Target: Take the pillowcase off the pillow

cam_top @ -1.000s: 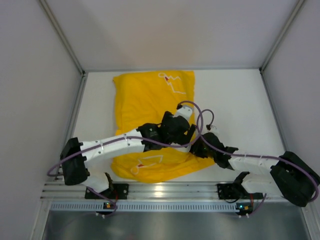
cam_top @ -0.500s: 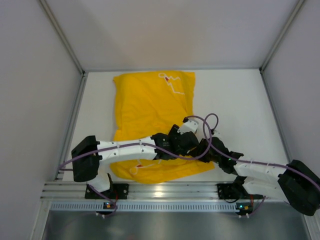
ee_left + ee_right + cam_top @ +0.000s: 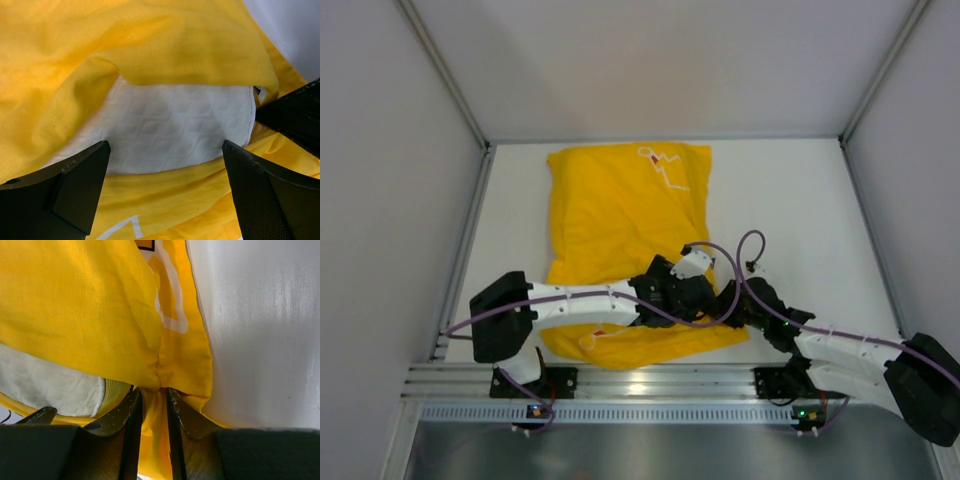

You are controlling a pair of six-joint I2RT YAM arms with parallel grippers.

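The left arm is stretched low and nearly flat over the near part of the pillowcase (image 3: 620, 205). The left gripper (image 3: 165, 150) is spread wide, and the cream pillow (image 3: 175, 130) is exposed just ahead, between its fingers. The right gripper (image 3: 152, 399), reaching in from the right, is pinched narrowly on a pillowcase fold. Since a second ago, both grippers have been drawn back towards the bases.

Bright yellow pillowcase (image 3: 620, 215); cream quilted pillow (image 3: 175, 130).

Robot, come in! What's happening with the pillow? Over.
Right fingers pinching bright yellow fabric pillowcase. Left fingers open over exposed cream padded pillow. Nothing in the way.
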